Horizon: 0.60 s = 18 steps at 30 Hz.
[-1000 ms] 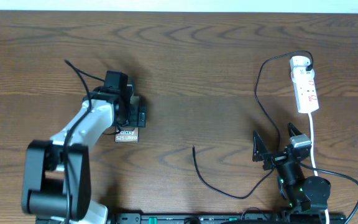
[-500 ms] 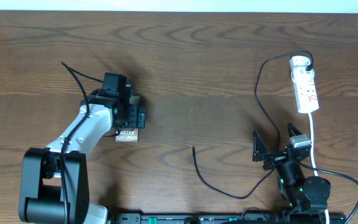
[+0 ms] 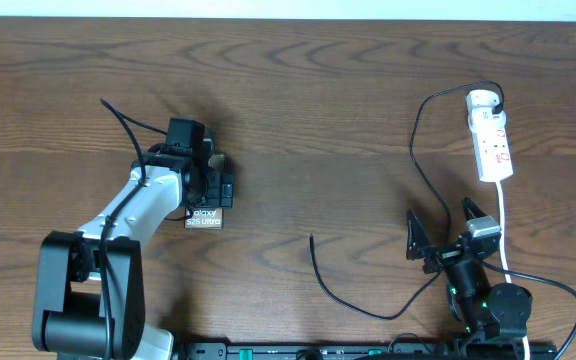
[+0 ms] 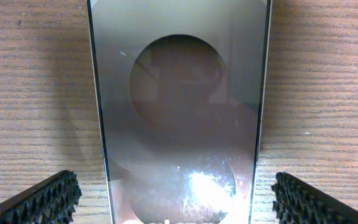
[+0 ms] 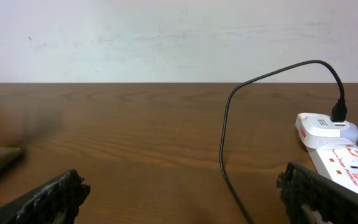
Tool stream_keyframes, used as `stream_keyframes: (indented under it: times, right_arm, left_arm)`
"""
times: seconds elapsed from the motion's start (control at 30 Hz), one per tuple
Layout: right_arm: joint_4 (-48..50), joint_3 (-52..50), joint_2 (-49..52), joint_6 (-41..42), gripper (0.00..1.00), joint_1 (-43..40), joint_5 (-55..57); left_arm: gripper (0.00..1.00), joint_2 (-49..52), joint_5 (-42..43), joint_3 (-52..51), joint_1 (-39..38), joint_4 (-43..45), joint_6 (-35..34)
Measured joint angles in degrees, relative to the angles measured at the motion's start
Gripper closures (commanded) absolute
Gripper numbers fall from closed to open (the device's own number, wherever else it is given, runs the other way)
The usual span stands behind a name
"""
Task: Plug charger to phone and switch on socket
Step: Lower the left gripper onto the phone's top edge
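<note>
the left claw (image 4: pixel 178 200) hangs wide open over the phone (image 4: pixel 179 112), lying flat on the bench (image 3: pixel 318 100) left of centre – fingers (image 4: pixel 48 199) clear of both edges, gripping nothing. the right claw (image 3: pixel 440 230) is spread, empty, beside the charger (image 5: pixel 222 152) cable running from the socket (image 3: pixel 492 140).

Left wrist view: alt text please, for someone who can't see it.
A glossy dark phone lies flat on a wooden table, filling the middle of the frame. The left gripper is open over it, its black ridged fingertips showing at the bottom corners, clear of the phone's edges.
</note>
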Motion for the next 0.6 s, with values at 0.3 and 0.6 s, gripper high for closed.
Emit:
stream_keyframes:
  times: [0.3, 0.6]
  right_arm:
    - [0.0, 0.0, 0.0, 0.0, 0.01, 0.0, 0.0]
    - [0.0, 0.0, 0.0, 0.0, 0.01, 0.0, 0.0]
  left_arm:
    - [0.02, 2.2, -0.1, 0.2, 0.0, 0.1, 0.0]
    - [0.02, 2.2, -0.1, 0.3, 0.0, 1.1, 0.0]
